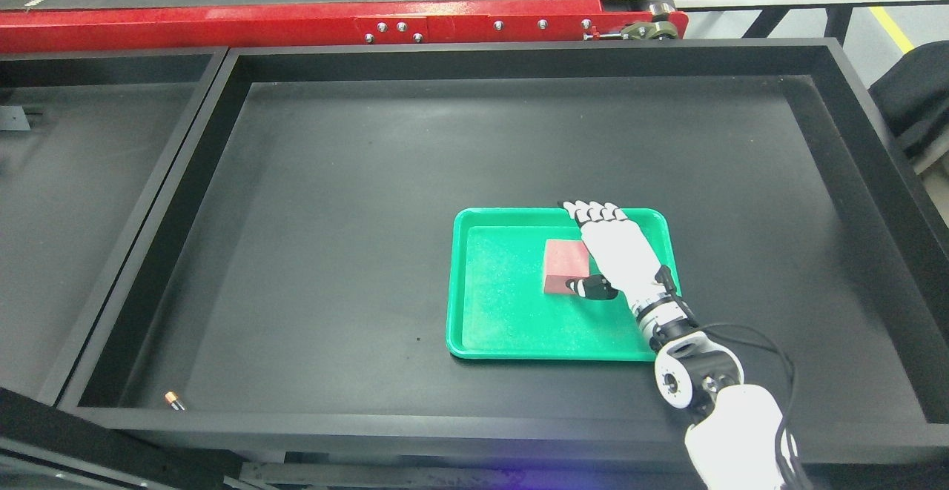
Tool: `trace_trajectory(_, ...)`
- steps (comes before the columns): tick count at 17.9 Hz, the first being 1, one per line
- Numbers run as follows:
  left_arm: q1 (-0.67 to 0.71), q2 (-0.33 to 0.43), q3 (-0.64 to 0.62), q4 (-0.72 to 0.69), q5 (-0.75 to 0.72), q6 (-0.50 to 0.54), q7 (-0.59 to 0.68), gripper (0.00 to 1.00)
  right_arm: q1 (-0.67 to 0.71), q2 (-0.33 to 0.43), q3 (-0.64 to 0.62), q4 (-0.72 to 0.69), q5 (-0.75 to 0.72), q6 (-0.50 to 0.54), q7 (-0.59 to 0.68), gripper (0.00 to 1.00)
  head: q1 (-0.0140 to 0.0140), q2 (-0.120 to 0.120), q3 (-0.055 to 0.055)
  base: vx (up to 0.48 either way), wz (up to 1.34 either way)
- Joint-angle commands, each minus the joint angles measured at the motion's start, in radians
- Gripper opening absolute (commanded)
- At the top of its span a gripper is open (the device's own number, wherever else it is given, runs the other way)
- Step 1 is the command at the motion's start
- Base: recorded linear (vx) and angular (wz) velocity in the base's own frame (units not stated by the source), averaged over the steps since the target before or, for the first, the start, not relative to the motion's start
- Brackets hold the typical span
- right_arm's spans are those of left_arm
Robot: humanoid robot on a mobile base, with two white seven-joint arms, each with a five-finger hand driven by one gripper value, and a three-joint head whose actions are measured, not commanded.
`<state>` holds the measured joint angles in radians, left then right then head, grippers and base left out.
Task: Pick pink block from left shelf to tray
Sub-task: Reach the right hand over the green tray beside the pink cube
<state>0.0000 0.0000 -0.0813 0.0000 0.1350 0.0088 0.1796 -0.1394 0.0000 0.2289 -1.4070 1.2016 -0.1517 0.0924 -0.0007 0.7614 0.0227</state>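
Observation:
A pink block [563,264] lies flat in the green tray [504,327], near the tray's middle. My right hand [597,249] comes in from the lower right and rests over the tray on the block's right side. Its fingers [593,212] stretch straight out past the block toward the tray's far rim. The black-tipped thumb [589,287] lies at the block's near right corner, seemingly touching it. The hand is open and does not wrap the block. My left arm is out of the picture.
The tray lies in a large black bin with raised walls [519,56]. A second black bin [89,201] adjoins on the left. A red conveyor frame [334,23] runs along the back. A small battery-like object [174,399] lies in the bin's near left corner.

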Motion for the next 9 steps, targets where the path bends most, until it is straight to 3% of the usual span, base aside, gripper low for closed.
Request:
trace_trajectory(1, -0.029, 0.017, 0.0, -0.017, 0.0, 0.0, 0.0, 1.0, -0.034, -0.017, -0.006, 0.111, -0.007, 0.003, 0.039, 0.97, 0.0, 0.0, 0.0, 0.021, 0.0)
trace_trajectory(9, -0.029, 0.017, 0.0, -0.017, 0.0, 0.0, 0.0, 1.0, -0.042, -0.017, -0.006, 0.134, -0.02, 0.003, 0.082, 0.97, 0.0, 0.0, 0.0, 0.003, 0.0)
